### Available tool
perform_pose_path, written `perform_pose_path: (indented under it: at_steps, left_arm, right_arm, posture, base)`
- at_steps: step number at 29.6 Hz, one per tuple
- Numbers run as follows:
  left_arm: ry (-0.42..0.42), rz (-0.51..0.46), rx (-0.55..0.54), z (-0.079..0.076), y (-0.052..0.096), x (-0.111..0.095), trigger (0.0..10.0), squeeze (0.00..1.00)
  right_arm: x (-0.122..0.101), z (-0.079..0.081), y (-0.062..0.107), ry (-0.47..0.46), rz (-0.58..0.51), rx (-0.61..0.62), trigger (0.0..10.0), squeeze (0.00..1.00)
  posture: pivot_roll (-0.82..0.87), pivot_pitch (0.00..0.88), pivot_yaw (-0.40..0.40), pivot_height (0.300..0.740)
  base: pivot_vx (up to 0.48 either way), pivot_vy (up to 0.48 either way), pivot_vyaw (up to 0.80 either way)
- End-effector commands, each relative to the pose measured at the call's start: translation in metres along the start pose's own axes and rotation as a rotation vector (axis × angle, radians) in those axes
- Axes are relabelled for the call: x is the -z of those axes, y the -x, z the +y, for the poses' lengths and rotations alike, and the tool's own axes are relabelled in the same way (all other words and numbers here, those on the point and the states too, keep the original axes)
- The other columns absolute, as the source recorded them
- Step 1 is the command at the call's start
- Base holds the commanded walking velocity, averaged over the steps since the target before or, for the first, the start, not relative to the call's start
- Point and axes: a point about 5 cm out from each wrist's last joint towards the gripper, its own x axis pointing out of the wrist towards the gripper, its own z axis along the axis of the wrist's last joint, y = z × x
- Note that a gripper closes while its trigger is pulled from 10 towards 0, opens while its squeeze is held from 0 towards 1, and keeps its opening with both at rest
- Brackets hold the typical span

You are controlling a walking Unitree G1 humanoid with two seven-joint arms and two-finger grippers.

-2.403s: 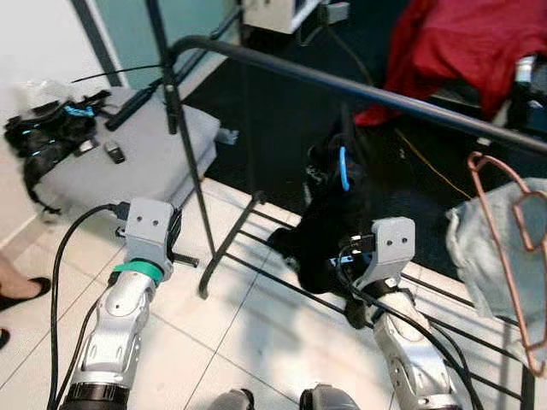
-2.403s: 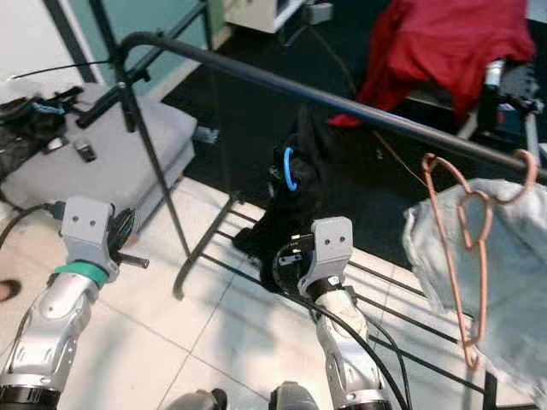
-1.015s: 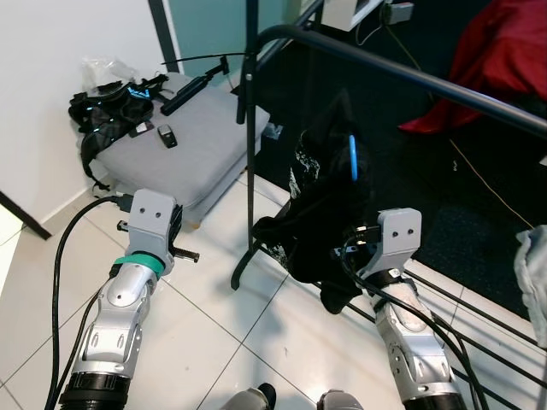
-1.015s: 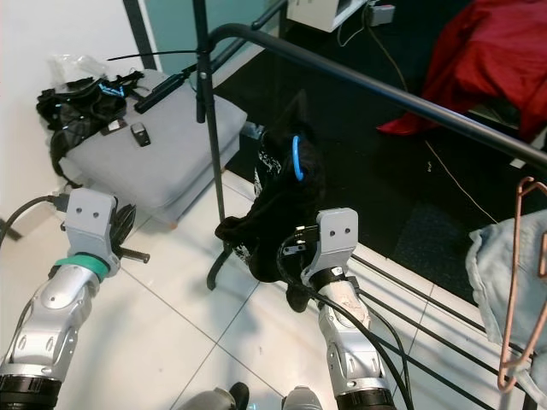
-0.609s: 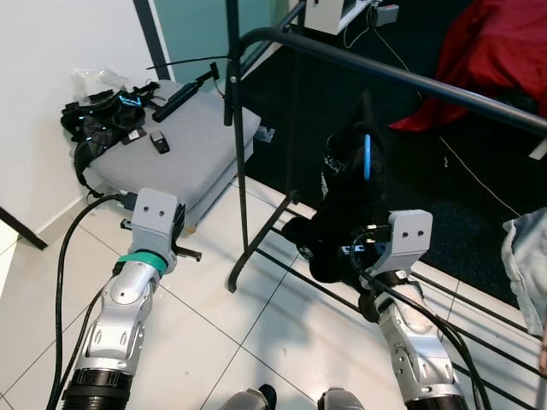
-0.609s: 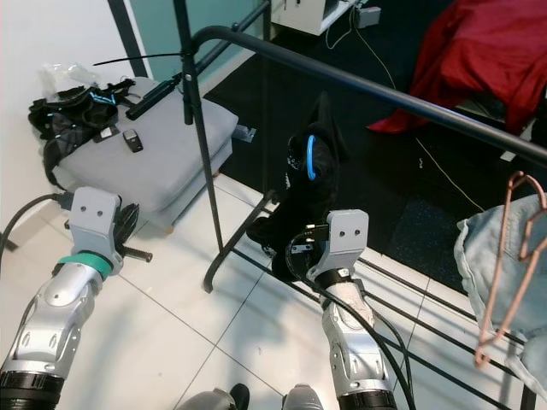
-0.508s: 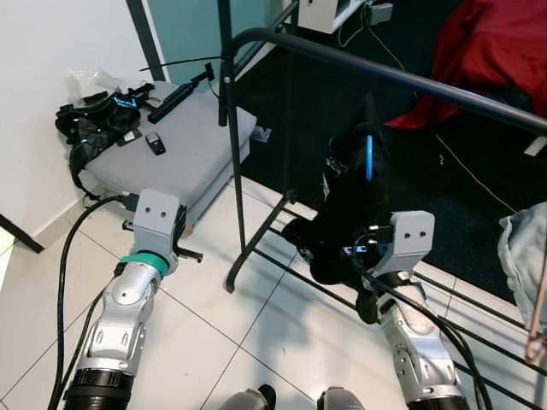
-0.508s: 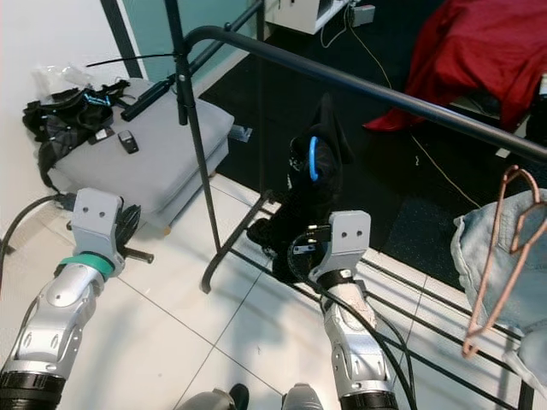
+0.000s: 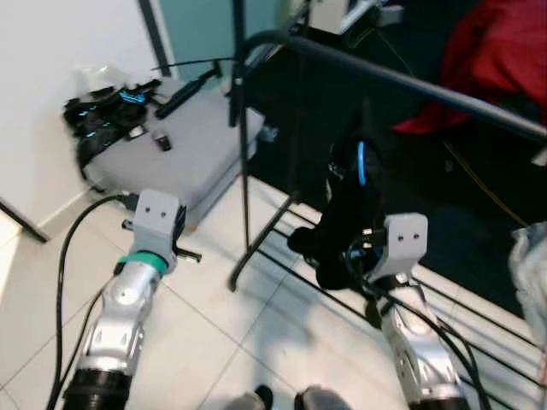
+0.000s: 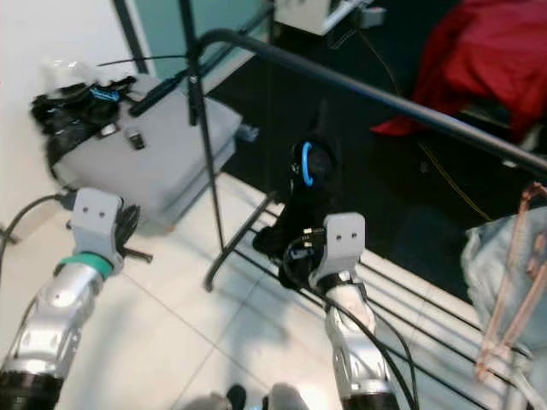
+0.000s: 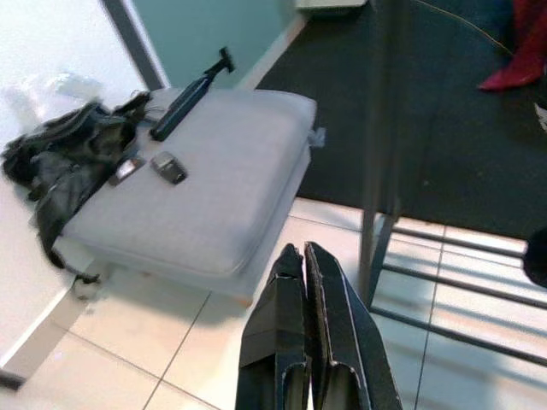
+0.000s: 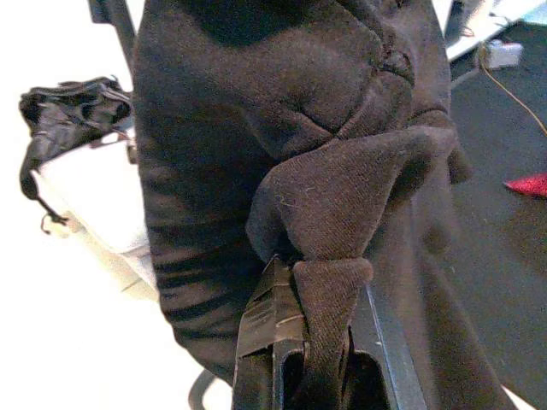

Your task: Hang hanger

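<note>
Right claw (image 12: 295,359) is clenched on a black garment (image 10: 303,205) carrying a blue hanger (image 10: 305,164), held below the rail (image 10: 385,98). Left claw (image 11: 305,342) is pressed closed, idle. Risk: cloth may slip or the hook may miss, since the rail is above. Grip on cloth is seen in the right wrist view; rail and hanger are seen from the head.

Both eye views are smearing w/ motion blur, edges going soft throughout. Light is falling even and bright on the white tiles (image 9: 214,342) and white wall (image 9: 51,51); dark carpet (image 10: 402,196) is swallowing detail. Soft shadow is pooling under the grey cushion (image 11: 214,188) (left wrist view is reading sharper). Right wrist view: wall is blowing out to white glare, black garment (image 12: 282,154) is sitting close, slightly soft.
</note>
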Motion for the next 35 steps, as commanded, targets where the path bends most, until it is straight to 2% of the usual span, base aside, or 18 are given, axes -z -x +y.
perform_pose_path:
  at_steps: [1,27,35]
  left_arm:
    - [-0.009,0.035,-0.008,0.003,0.004,0.009,10.0,0.0]
    - [-0.012,0.049,-0.019,0.003,0.007,0.014,10.0,0.0]
    - [-0.019,0.058,-0.031,0.006,0.008,0.018,10.0,0.0]
  right_arm:
    - [-0.006,0.004,-0.001,0.005,-0.045,-0.02,10.0,0.0]
    - [-0.006,0.012,-0.005,-0.004,-0.045,-0.071,10.0,0.0]
    - [-0.006,0.023,-0.007,-0.018,-0.052,-0.12,10.0,0.0]
  posture:
    - [-0.05,0.042,0.055,0.74]
    - [-0.04,0.039,0.051,0.74]
    - [-0.02,0.031,0.052,0.74]
  base:
    - [0.0,0.0,0.72]
    - [0.0,0.0,0.7]
    - [0.0,0.0,0.68]
